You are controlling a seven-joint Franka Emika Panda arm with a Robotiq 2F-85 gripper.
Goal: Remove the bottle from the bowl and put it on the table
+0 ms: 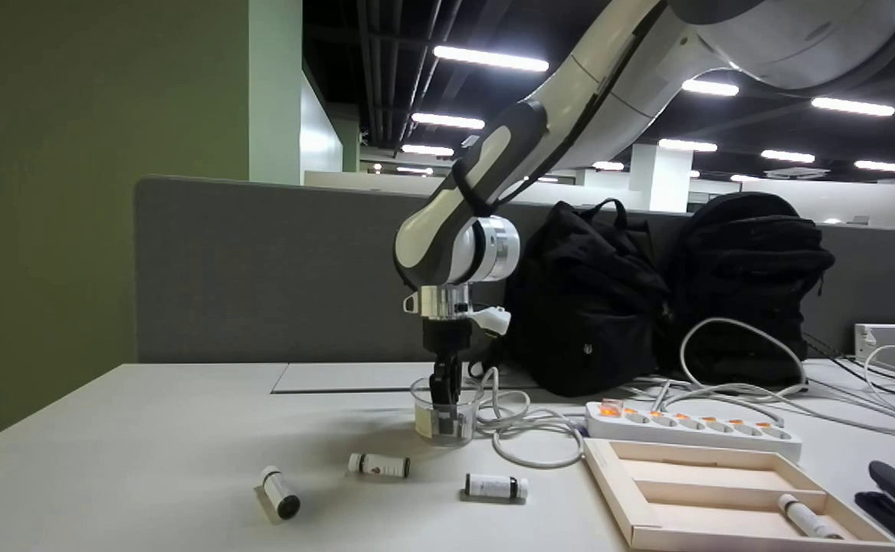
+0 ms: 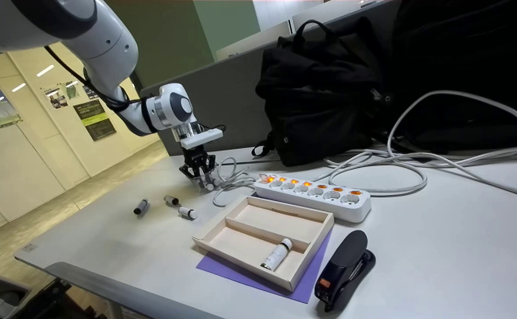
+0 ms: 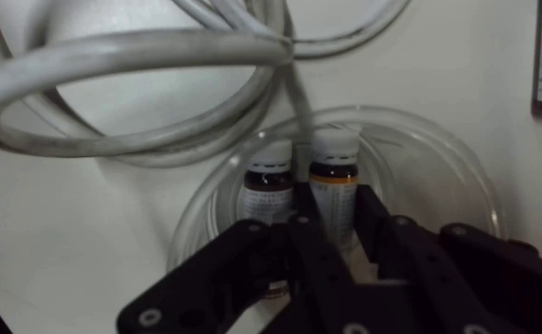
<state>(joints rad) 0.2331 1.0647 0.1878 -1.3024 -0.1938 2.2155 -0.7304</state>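
Observation:
In the wrist view a small dark bottle (image 3: 332, 188) with a white cap and an orange band leans inside the clear bowl (image 1: 469, 422). My gripper (image 3: 333, 208) has a finger against each side of it and is shut on it, with the fingertips down inside the bowl. Beside the left finger stands a second white-capped bottle (image 3: 267, 195), also in the bowl. Three more bottles lie on the off-white table (image 1: 149, 460): one at the left (image 1: 280, 492), one nearer the bowl (image 1: 379, 464) and one to the right (image 1: 496, 487). The held bottle's lower end is hidden.
Coiled grey cable (image 3: 127, 55) lies right beside the bowl. A wooden tray (image 2: 223, 261) holds another bottle (image 2: 277, 254). Near it are a white power strip (image 2: 311, 197) and a black stapler (image 2: 346, 272). Two black backpacks stand against the grey partition (image 1: 279, 268).

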